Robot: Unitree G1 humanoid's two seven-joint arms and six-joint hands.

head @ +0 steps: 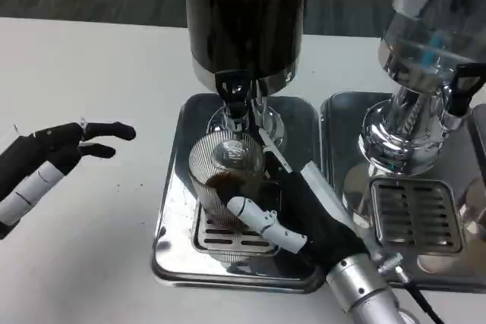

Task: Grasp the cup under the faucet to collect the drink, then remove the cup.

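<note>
Right hand (292, 210) is open around the cup (225, 176), not yet gripping it: one finger (262, 221) curls across the near side of the cup wall, another runs up along its right side toward the faucet (235, 100). Cup is clear, ribbed, upright, sitting on the slotted drip grate (228, 237) of the left metal tray (171, 210), directly under the black faucet. Some dark liquid shows low in the cup. Faucet hangs from the dark drink dispenser (247, 13), which stands at the back of that tray. Cannot tell if liquid is flowing.

Left hand (57, 153) hovers over the white surface (91, 66), well to the left of the tray, holding nothing, fingers stretched out toward the dispenser and slightly apart.

A second dispenser (433, 28), clear-bodied with a chrome base, stands on the right tray (342, 111) just beside the first tray; its own black faucet (459, 92) is over another drip grate (414, 214). Right forearm (364, 286) comes in from the bottom edge, crossing the front corner between the two trays.
</note>
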